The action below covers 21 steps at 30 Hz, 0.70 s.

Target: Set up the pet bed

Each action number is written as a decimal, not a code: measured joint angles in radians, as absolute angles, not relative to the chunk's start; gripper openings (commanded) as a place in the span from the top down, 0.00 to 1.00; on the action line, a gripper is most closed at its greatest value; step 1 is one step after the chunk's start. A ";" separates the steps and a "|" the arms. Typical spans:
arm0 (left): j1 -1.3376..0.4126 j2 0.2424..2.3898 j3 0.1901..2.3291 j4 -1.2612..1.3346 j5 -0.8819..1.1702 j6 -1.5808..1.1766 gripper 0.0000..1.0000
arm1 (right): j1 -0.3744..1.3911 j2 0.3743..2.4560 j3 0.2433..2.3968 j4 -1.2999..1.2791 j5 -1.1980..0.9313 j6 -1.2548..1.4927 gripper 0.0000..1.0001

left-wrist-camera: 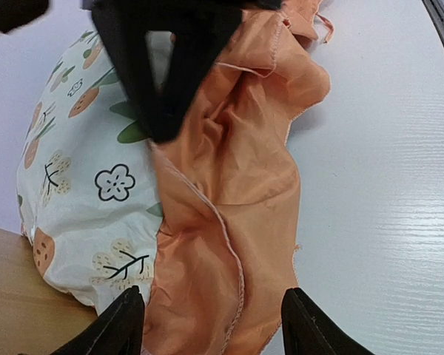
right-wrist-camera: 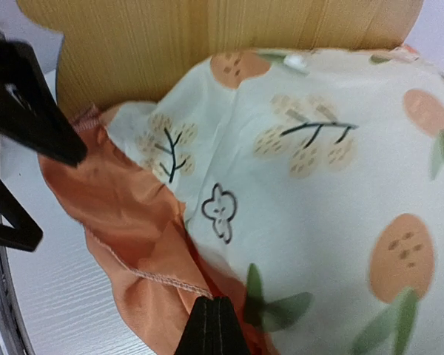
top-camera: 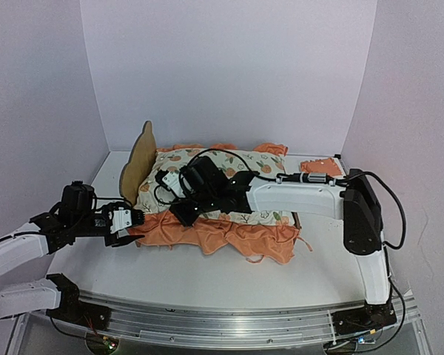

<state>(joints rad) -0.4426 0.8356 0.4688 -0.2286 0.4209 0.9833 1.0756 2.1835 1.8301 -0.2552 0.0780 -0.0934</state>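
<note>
"Where was the pet bed [top-camera: 138, 163]?"

"Mid-table, headboard toward the left arm, nearly buried under the mattress pad [top-camera: 229, 166]. The orange ruffle [top-camera: 237, 237] spilled over its near side onto the table [top-camera: 207, 277]."

"And the grippers?"

"The right gripper [right-wrist-camera: 214, 329] was pinched fully shut where ruffle met print. Whether it had caught cloth, I couldn't tell. The left gripper [left-wrist-camera: 211, 325] hung partly open over the ruffle, holding nothing."

"The risk?"

"A thin nip might slip free on a pull, or drag the light frame sideways, since nothing pinned it."
</note>
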 measured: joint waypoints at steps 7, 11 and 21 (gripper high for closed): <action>-0.560 0.903 0.478 -0.201 0.337 1.085 0.30 | 1.047 2.055 1.803 -0.247 0.075 -0.079 1.00; -0.579 0.955 0.493 -0.174 0.320 1.134 0.30 | 1.039 2.016 1.781 -0.248 0.078 -0.078 1.00; -0.583 1.030 0.504 -0.070 0.232 1.176 0.77 | 1.035 2.010 1.742 -0.247 0.083 -0.082 1.00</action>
<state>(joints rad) -0.5827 1.0302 0.5043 -0.0704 0.2325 1.1758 1.0354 2.0096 1.7416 -0.2474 0.0833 -0.0818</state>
